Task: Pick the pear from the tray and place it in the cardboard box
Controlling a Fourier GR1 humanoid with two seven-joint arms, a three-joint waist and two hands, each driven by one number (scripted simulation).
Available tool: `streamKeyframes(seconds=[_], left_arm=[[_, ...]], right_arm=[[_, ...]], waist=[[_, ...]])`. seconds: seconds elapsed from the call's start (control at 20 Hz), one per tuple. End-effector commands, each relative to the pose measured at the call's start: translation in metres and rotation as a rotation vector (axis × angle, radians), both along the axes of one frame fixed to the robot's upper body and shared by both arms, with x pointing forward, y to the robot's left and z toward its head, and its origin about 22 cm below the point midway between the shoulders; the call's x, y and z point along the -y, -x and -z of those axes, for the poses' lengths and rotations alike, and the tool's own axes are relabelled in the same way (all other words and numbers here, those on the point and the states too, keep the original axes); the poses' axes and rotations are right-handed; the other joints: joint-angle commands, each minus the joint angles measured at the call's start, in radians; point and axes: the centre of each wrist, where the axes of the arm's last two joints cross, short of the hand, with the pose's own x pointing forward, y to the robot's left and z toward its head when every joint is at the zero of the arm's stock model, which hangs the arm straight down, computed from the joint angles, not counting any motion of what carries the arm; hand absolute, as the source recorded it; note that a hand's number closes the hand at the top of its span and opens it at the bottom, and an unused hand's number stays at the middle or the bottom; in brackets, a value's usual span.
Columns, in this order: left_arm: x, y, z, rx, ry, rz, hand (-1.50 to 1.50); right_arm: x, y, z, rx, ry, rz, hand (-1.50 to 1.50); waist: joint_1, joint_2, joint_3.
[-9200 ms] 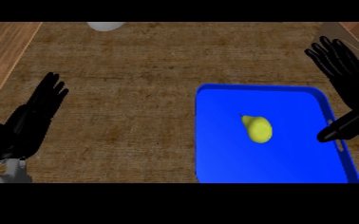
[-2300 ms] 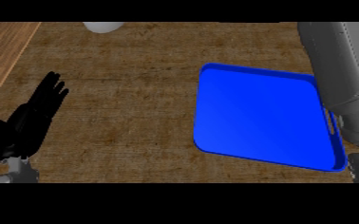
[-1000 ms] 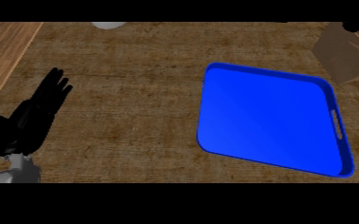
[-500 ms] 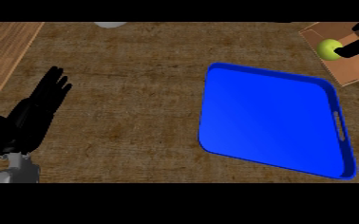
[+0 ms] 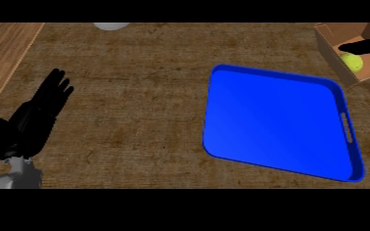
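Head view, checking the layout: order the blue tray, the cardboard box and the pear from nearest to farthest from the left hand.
From the left hand, at the left edge:
1. Blue tray, centre-right on the counter.
2. Cardboard box, top right corner.
3. Pear, inside the box, at the right edge.

a bright blue tray (image 5: 278, 127) is lying on mottled brown counter (image 5: 137, 93); yellow-green pear (image 5: 353, 62) is showing in tan cardboard box (image 5: 334, 49).

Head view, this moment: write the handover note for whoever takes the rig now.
Left robot hand: open, resting at the view's left edge.
Right robot hand: only a dark tip shows at the cardboard box, above the pear; grasp unreadable.
Pear: inside the box at upper right.
Blue tray: holds nothing.
Done: pear off the tray, into the box.
Left: confirm release, pull the right hand clear.
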Motion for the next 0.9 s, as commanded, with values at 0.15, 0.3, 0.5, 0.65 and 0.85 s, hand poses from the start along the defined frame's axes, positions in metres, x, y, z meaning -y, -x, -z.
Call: streamKeyframes(seconds=[0.15, 0.3, 0.5, 0.65, 0.85], left_arm=[[-0.001, 0.005, 0.003, -0.003, -0.005, -0.019, 0.00], [0.006, 0.005, 0.003, -0.008, 0.002, -0.039, 0.00], [-0.010, 0.011, 0.014, -0.014, -0.003, -0.031, 0.00], [-0.005, -0.005, -0.011, -0.007, -0.004, -0.042, 0.00], [-0.008, 0.012, 0.007, -0.019, -0.006, -0.052, 0.00]], right_arm=[[0.027, 0.011, -0.023, 0.334, -0.204, 0.089, -1.50], [0.050, 0.027, -0.022, 0.384, -0.265, 0.106, -1.50], [0.074, 0.050, -0.005, 0.417, -0.296, 0.156, -1.50], [0.102, 0.072, -0.018, 0.453, -0.330, 0.142, -1.50], [0.127, 0.098, -0.021, 0.394, -0.294, 0.077, -1.50]], waist=[[-0.016, -0.007, -0.001], [-0.025, -0.012, -0.002], [-0.029, -0.013, -0.003], [-0.031, -0.012, -0.002], [-0.030, -0.015, -0.003]])
